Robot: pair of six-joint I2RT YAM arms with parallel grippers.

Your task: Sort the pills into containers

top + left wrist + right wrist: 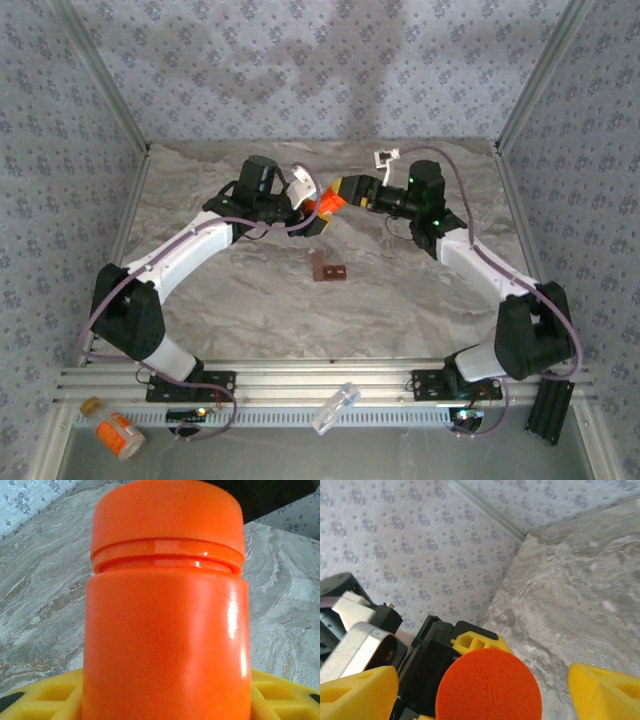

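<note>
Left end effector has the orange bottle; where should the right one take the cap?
Grip the cap by its round side wall, approaching end-on: the orange bottle points its flat top at the right end effector, whose open fingers flank it.

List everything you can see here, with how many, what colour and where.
plain bottle: one, orange with an orange cap, held above the table's far middle
box: one, dark red-brown, on the table's centre
labelled bottle: one, orange, lying at the near left corner, in front of the left arm's base
tube: one, clear, on the near rail between the arm bases
table: one, grey marbled
left gripper: one, yellow fingers, shut on the plain bottle
right gripper: one, yellow fingers, open on either side of the plain bottle's cap
</note>
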